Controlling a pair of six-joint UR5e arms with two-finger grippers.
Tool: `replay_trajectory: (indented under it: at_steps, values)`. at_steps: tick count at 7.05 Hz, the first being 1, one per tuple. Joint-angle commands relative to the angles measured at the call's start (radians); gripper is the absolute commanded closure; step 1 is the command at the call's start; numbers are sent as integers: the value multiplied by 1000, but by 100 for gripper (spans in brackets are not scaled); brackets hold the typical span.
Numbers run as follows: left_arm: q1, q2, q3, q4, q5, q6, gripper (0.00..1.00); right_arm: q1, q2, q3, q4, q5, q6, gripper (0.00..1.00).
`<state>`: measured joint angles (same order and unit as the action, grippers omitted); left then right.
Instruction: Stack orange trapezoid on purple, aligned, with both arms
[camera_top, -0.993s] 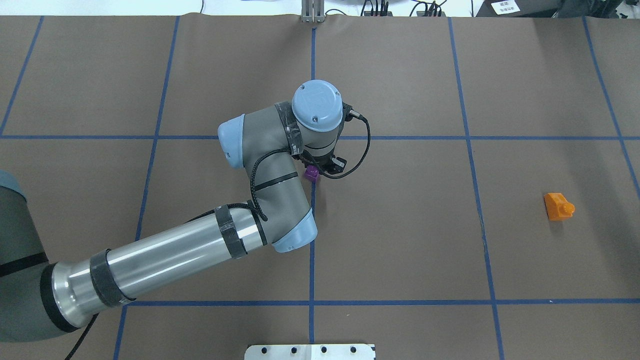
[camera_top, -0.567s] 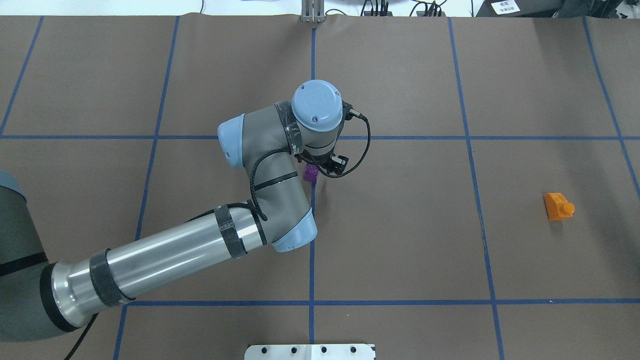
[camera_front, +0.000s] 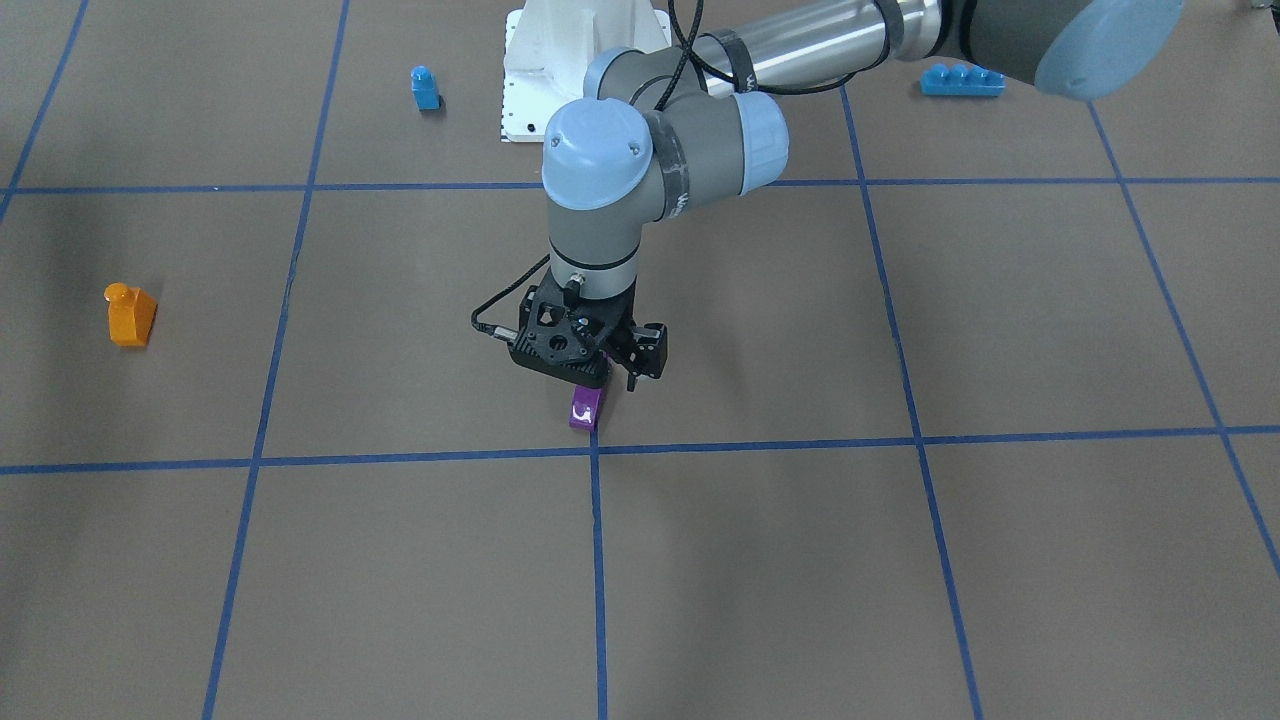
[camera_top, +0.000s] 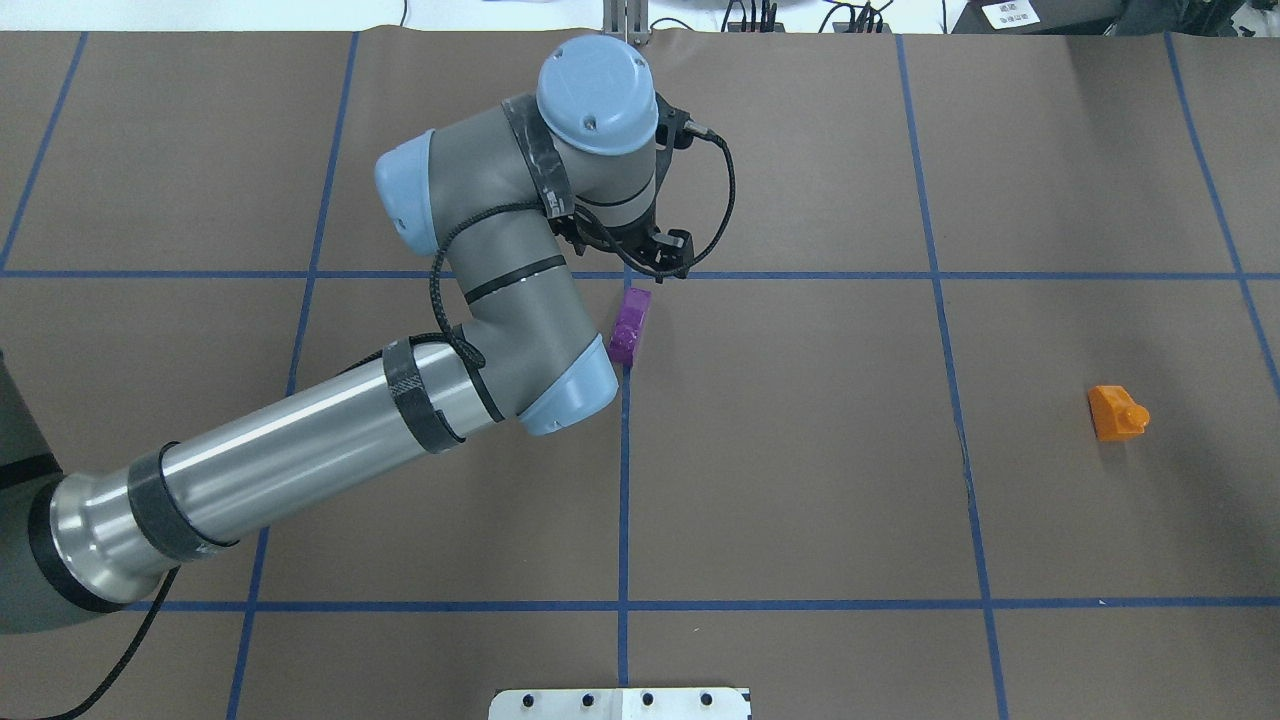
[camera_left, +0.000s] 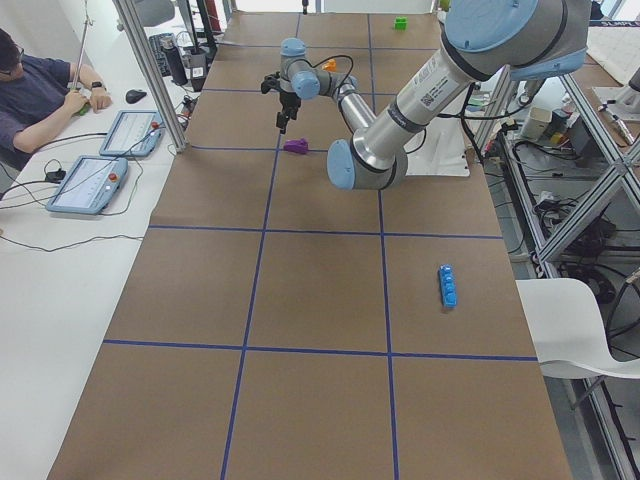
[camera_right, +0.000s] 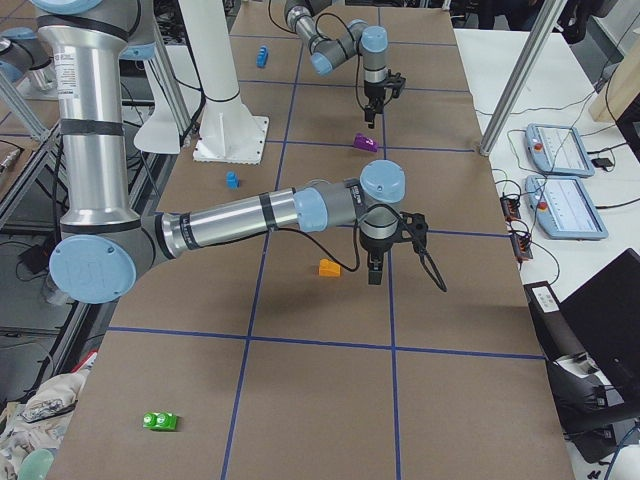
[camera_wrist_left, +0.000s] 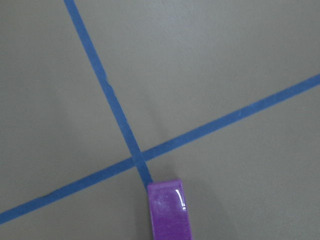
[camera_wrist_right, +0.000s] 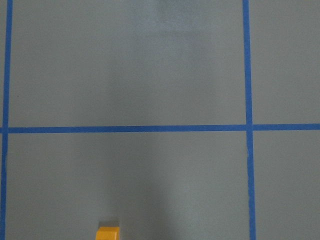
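The purple brick (camera_top: 630, 325) lies on the table beside the blue centre line, just below a tape crossing; it also shows in the front view (camera_front: 585, 408) and at the bottom of the left wrist view (camera_wrist_left: 169, 210). My left gripper (camera_front: 610, 380) hangs above it, apart from it, open and empty. The orange trapezoid (camera_top: 1117, 412) sits alone at the far right of the table, stud pointing right. My right gripper (camera_right: 375, 265) shows only in the right side view, high over the table near the orange trapezoid (camera_right: 329, 267); I cannot tell if it is open.
A small blue one-stud brick (camera_front: 425, 88) and a long blue brick (camera_front: 962, 80) lie near the robot's white base (camera_front: 520, 90). A green brick (camera_right: 160, 421) lies at the table's right end. An operator (camera_left: 40, 85) sits beyond the far side.
My left gripper has risen and drawn toward the far side, uncovering the whole purple brick, which stays on the table. The orange trapezoid has not moved.
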<state>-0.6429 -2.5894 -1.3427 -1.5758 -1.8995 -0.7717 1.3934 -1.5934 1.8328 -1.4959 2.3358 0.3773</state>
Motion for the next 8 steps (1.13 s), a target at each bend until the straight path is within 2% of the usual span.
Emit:
replay_trajectory:
  at_steps: [1,2,4,6,8]
  values:
    - [-53,5,-105,132,-38,30,0,-126,-159,11,387,-27,281,0]
    - [-69,11,-145,178,-38,66,0,-183,-177,10,431,-38,351,0]
    - [-75,67,-235,220,-38,83,0,-348,-177,10,488,-163,492,0]
    - [-75,83,-242,221,-36,83,0,-466,-169,-33,529,-252,545,0]
    - [-75,83,-243,221,-38,83,0,-508,-165,-66,537,-257,546,0]
